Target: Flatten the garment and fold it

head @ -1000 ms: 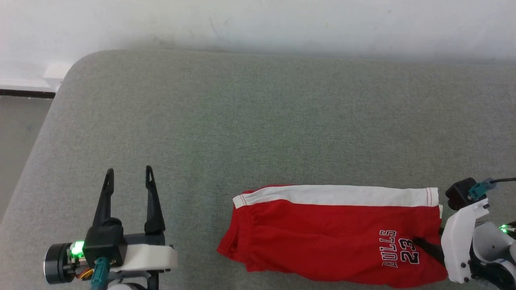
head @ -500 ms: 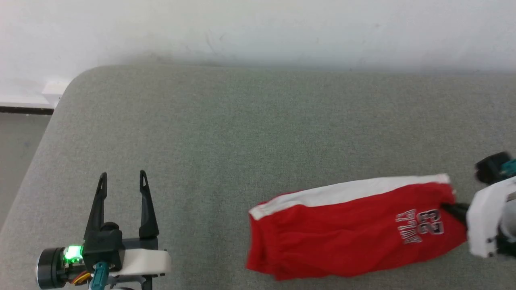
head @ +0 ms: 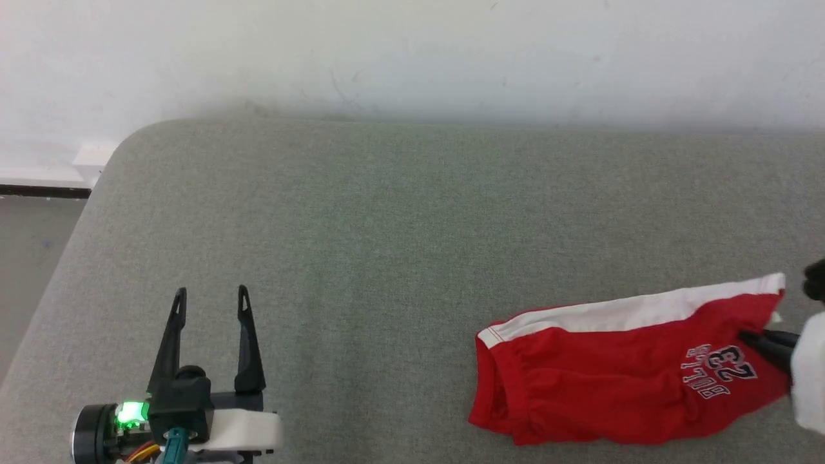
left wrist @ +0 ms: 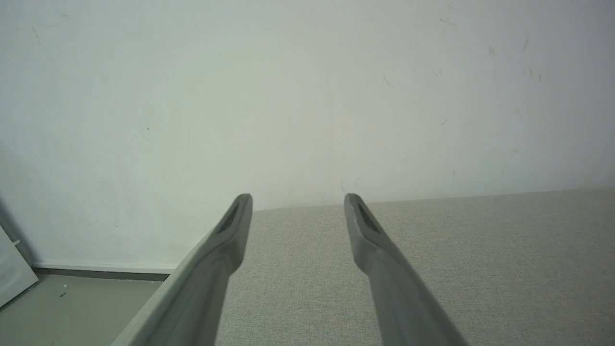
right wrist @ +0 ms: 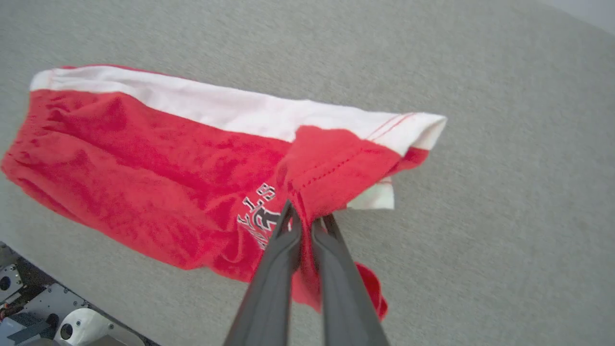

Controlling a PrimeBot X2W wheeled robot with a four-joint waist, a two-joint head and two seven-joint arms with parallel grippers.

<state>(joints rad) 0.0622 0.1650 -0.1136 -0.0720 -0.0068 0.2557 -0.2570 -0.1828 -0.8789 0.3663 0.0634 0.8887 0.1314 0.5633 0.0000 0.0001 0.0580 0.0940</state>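
Observation:
The garment, red shorts with a white side stripe and "BULLS 23" print, lies folded lengthwise at the lower right of the grey padded surface. My right gripper is shut on the leg hem beside the print; in the right wrist view the garment bunches up between the closed right gripper fingertips, its hem lifted. The elastic waistband end points left. My left gripper stands open over bare surface at the lower left, far from the garment. The left wrist view has the left gripper with nothing between its fingers.
The white wall runs along the surface's far edge. The surface's rounded left corner drops to the floor. Part of my base shows below the surface's near edge.
The right gripper has closed on the hem near the print and dragged the garment rightward, tilting it. The head camera has shifted. The left gripper stays open in place.

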